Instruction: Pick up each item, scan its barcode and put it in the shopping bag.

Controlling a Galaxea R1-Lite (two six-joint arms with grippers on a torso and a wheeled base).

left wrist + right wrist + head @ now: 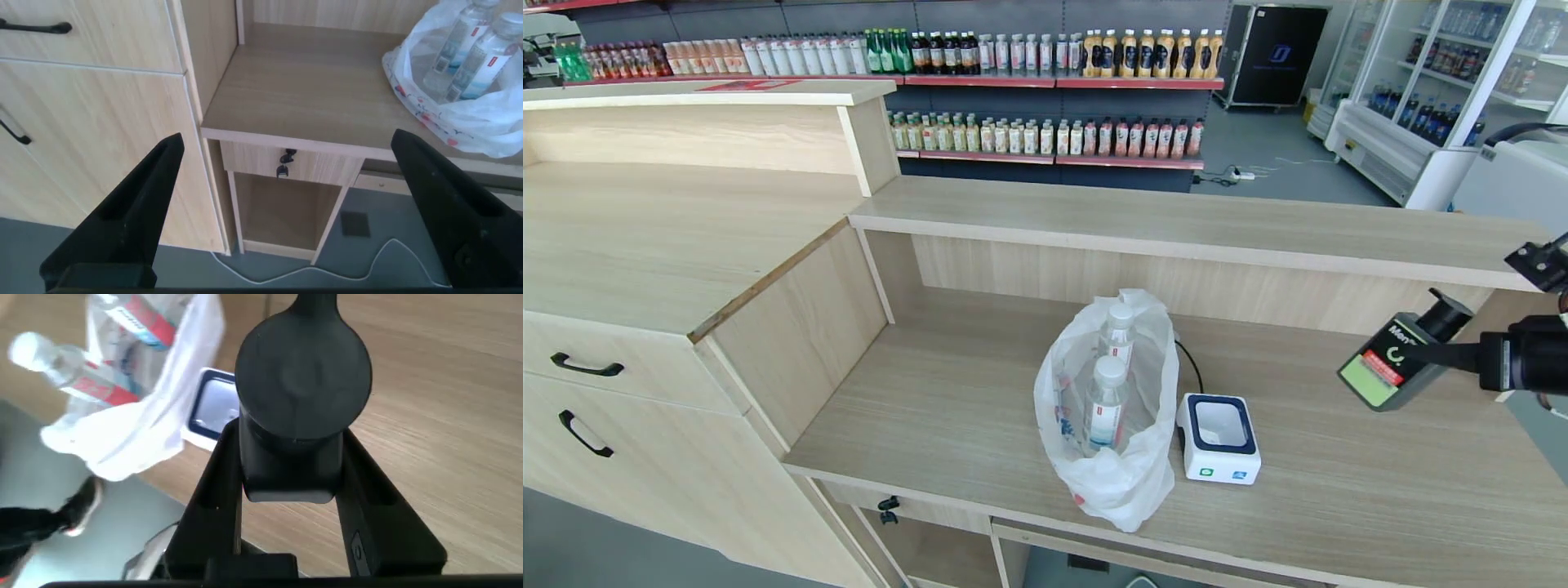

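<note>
A shop floor lies behind: long shelves (1054, 82) packed with drink bottles, and glass-door coolers (1421, 82) at the right. In front of them is a pale wood desk (1339, 490) with a raised ledge along its far side. A taller cabinet (621, 245) with black drawer handles adjoins it on the left.

The item in hand is a black bottle (1396, 359). It has a squarish dark body, a round black cap, and a label with a green patch, a red patch and white print. It is held in the air over the right part of the desk, tilted, with its cap pointing up and away and its base pointing down toward the scanner, well apart from it. The right jaws are closed on it, one finger on each side of the body, and the right wrist view looks down on the cap (302, 367) between them.

The shopping bag (1127, 482), thin white plastic, stands open near the desk's front edge. Two clear water bottles (1107, 404) with white caps and red-and-white labels stand upright inside it. The scanner (1217, 441), a white box with a dark blue frame around its window, sits just to the right of the bag. A black cable runs away behind it.

The left jaws are spread wide and hold nothing. Their dark fingers (122, 220) hang low off the desk's front left corner, facing a small drawer (284, 162) with a key in it.
</note>
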